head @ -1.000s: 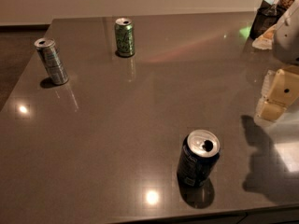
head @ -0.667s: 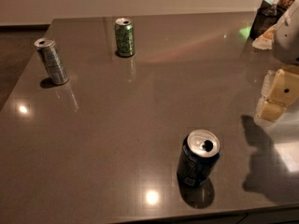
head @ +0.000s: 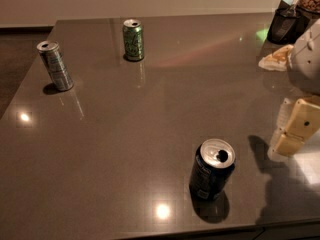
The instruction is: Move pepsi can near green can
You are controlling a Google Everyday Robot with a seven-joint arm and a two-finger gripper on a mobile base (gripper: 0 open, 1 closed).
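No can has shifted over the last second: the pepsi can [head: 212,169] stands upright near the front edge of the counter [head: 150,124], just where it was, and the green can [head: 133,40] is equally unmoved at the far side, well apart from it. The silver can [head: 55,65] at the far left has not stirred either. The gripper [head: 295,129] hangs at the right edge of the view, to the right of the pepsi can and clear of it, in a slightly different place from before; I cannot tell whether its jaws are wide or narrow. My reading is that the task has only just begun: no grasp is made, the approach is under way, and the whole carry across the counter to the green can is still to do
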